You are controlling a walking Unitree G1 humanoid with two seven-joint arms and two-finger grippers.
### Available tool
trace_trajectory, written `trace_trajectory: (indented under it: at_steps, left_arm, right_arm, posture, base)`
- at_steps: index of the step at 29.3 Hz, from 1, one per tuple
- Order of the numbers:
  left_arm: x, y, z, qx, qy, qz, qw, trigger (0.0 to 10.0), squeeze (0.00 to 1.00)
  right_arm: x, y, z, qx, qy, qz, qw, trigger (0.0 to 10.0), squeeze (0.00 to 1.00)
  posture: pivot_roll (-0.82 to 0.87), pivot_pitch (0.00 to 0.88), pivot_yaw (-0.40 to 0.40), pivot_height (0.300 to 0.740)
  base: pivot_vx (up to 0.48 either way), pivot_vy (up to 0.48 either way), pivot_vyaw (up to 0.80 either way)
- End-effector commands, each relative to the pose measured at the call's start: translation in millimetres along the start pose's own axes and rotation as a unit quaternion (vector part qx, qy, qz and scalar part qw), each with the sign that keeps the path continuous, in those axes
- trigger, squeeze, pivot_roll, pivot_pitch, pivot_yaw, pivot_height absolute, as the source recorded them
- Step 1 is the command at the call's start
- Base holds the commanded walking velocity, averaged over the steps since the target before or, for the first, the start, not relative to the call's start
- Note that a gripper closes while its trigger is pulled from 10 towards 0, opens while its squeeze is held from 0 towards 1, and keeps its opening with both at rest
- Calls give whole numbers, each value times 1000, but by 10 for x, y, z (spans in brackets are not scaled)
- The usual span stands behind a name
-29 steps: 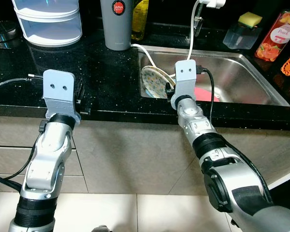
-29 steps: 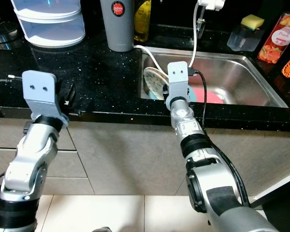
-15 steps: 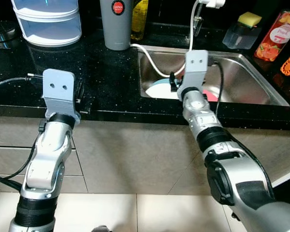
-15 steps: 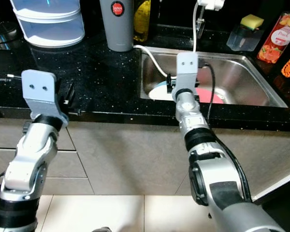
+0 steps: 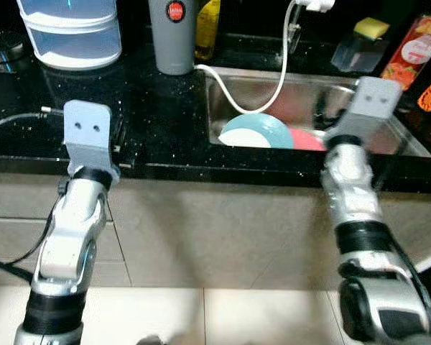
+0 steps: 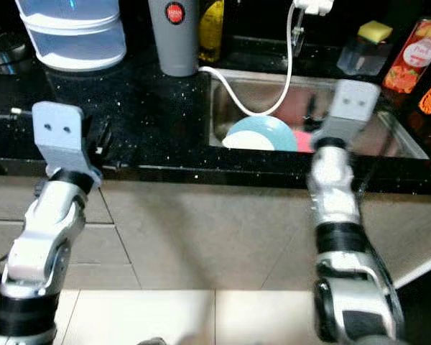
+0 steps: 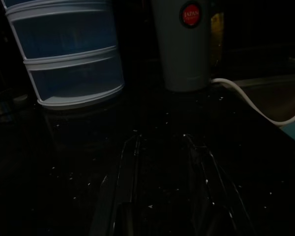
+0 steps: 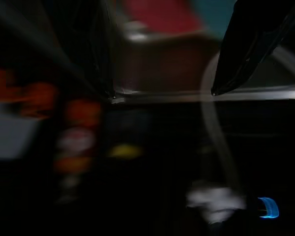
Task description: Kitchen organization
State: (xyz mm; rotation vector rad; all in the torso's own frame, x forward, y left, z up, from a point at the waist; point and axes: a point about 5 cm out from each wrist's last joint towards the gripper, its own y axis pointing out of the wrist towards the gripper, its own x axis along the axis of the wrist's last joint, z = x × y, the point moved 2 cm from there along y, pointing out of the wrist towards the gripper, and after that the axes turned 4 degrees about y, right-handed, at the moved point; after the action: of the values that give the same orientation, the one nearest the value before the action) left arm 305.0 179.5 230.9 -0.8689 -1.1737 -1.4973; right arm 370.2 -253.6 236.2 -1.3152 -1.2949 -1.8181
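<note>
A pale blue plate [image 5: 257, 131] lies in the steel sink [image 5: 388, 129] beside a pink one [image 5: 307, 140], a white hose [image 5: 262, 100] curving down above them. The right gripper [image 8: 160, 88] hangs over the sink's right side, fingers wide and empty. The left gripper [image 7: 162, 196] hovers over the black bench [image 5: 151, 108], fingers apart, facing a grey cup [image 7: 184, 42] and a tiered plastic box [image 7: 69, 59].

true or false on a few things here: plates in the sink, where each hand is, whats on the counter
1. A light blue plate lies in the sink. True.
2. The right hand grips the blue plate. False: its fingers are open, holding nothing.
3. The left hand is over the black counter. True.
4. The grey cup stands inside the sink. False: it stands on the counter beside it.
5. A white hose hangs into the sink. True.
</note>
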Motion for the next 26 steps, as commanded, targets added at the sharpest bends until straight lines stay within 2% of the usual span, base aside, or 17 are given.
trace_trajectory:
  at_steps: [1, 2, 3, 6, 8, 10, 11, 12, 15, 17, 18, 19, 22, 23, 24, 25, 26]
  left_arm:
    - [-5, -54, -107, -32, 7, -6, 999, 10000, 0]
    - [-5, -54, -107, -32, 7, -6, 999, 10000, 0]
    - [-11, -90, -153, -45, 9, -8, 999, 10000, 0]
    - [-30, -136, -202, -58, 13, -6, 998, 10000, 0]
    - [-131, -269, -290, -81, 28, 5, 996, 10000, 0]
    - [-174, -322, -317, -88, 34, 11, 995, 10000, 0]
    - [-260, -429, -370, -103, 47, 25, 993, 10000, 0]
    - [-260, -429, -370, -103, 47, 25, 993, 10000, 0]
    - [-375, -569, -448, -121, 39, 50, 991, 10000, 0]
    - [-550, -736, -546, -147, 15, 90, 985, 10000, 0]
    - [-673, -829, -582, -154, 5, 116, 981, 10000, 0]
    - [-937, -1003, -605, -153, -10, 170, 973, 10000, 0]
    - [-1083, -1103, -604, -149, -17, 199, 968, 10000, 0]
    - [-1212, -1198, -605, -151, -7, 221, 964, 10000, 0]
    - [-1212, -1198, -605, -151, -7, 221, 964, 10000, 0]
    - [-1305, -1275, -606, -154, 0, 237, 959, 10000, 0]
    - [-1622, -1499, -570, -143, 13, 295, 945, 10000, 0]
  right_arm:
    - [-36, -44, -241, -41, -18, -5, 999, 10000, 0]
    - [-36, -44, -241, -41, -18, -5, 999, 10000, 0]
    - [-86, -87, -354, -58, -28, 1, 998, 10000, 0]
    - [-159, -133, -464, -74, -37, 12, 997, 10000, 0]
    - [-328, -261, -638, -91, -62, 40, 993, 10000, 0]
    - [-386, -310, -685, -95, -73, 49, 992, 10000, 0]
    - [-474, -407, -767, -104, -81, 61, 989, 10000, 0]
    - [-474, -407, -767, -104, -81, 61, 989, 10000, 0]
    - [-622, -536, -894, -126, -101, 85, 983, 10000, 0]
    - [-831, -684, -1005, -137, -126, 125, 975, 10000, 0]
    - [-956, -772, -1019, -128, -139, 149, 971, 10000, 0]
    - [-1194, -947, -969, -86, -148, 198, 965, 10000, 0]
    - [-1313, -1044, -918, -56, -147, 225, 961, 10000, 0]
    - [-1446, -1165, -869, -25, -144, 258, 955, 10000, 0]
    - [-1446, -1165, -869, -25, -144, 258, 955, 10000, 0]
    - [-1540, -1263, -833, -2, -140, 283, 949, 10000, 0]
    - [-1802, -1622, -762, 51, -160, 351, 921, 10000, 0]
  posture:
    - [155, 26, -60, 740]
    - [155, 26, -60, 740]
    - [153, 27, -56, 740]
    - [153, 27, -56, 740]
    - [158, 26, -53, 740]
    - [158, 26, -53, 740]
    - [163, 27, -57, 740]
    - [163, 27, -57, 740]
    - [167, 27, -61, 740]
    - [166, 26, -63, 740]
    - [166, 26, -63, 740]
    - [164, 24, -66, 740]
    - [164, 24, -66, 740]
    - [158, 23, -72, 740]
    - [158, 23, -72, 740]
    - [158, 23, -72, 740]
    - [158, 19, -86, 740]
  base:
    - [0, 0, 0]
    - [0, 0, 0]
    - [0, 0, 0]
    - [0, 0, 0]
    - [0, 0, 0]
    - [0, 0, 0]
    - [0, 0, 0]
    - [0, 0, 0]
    - [0, 0, 0]
    - [0, 0, 0]
    - [0, 0, 0]
    - [0, 0, 0]
    - [0, 0, 0]
    - [0, 0, 0]
    - [0, 0, 0]
    - [0, 0, 0]
    - [0, 0, 0]
